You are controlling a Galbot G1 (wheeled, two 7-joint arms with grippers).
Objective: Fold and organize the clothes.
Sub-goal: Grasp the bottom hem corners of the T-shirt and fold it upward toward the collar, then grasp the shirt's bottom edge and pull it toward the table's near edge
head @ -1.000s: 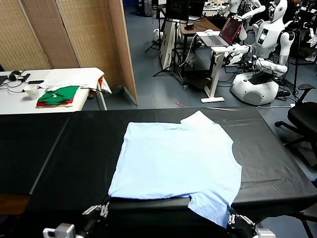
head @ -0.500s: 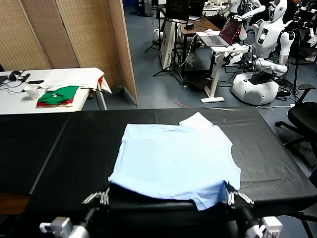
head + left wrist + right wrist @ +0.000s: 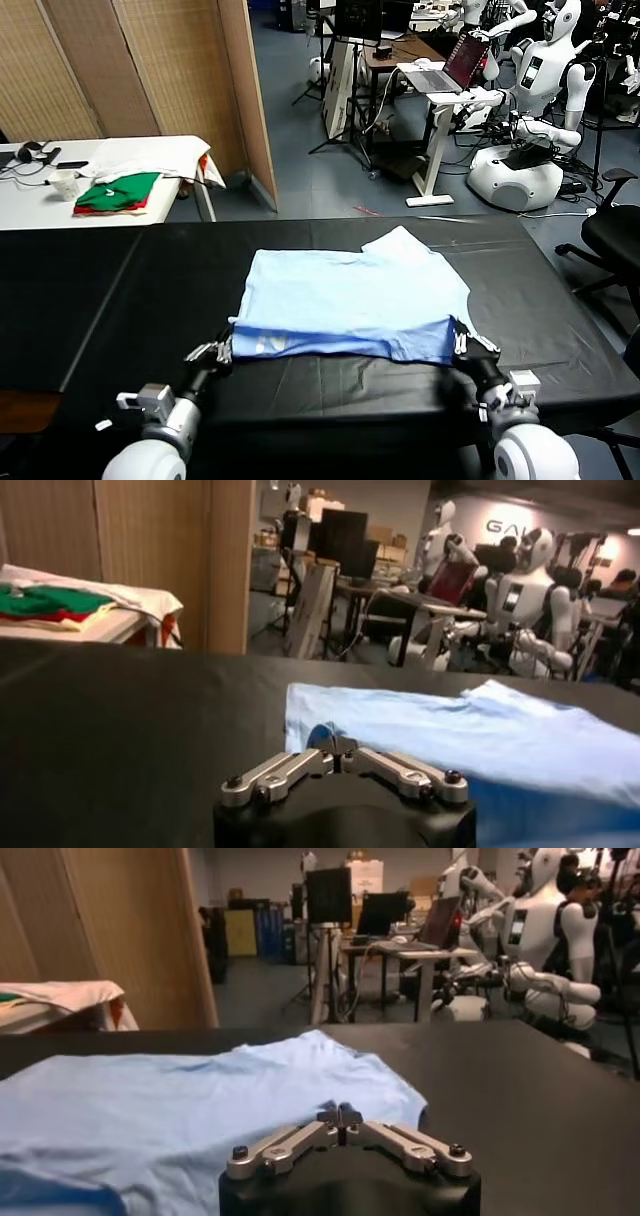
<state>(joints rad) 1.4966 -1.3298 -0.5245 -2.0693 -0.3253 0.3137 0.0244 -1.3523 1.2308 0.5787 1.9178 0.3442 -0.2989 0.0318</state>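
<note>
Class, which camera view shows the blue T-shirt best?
The head view: the whole T-shirt lies on the black table, its near edge folded over. The left wrist view shows one side; the right wrist view shows most of it, low and foreshortened.

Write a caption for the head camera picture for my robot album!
Both grippers, left gripper and right gripper, shut on the blue T-shirt, folding its near edge over on the black table.

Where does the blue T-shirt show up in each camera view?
Head view: blue T-shirt mid black table, near edge folded.
Left wrist view: beyond the left gripper, toward the white robots.
Right wrist view: spread past the right gripper.
Shared landmark: wooden partition.
</note>
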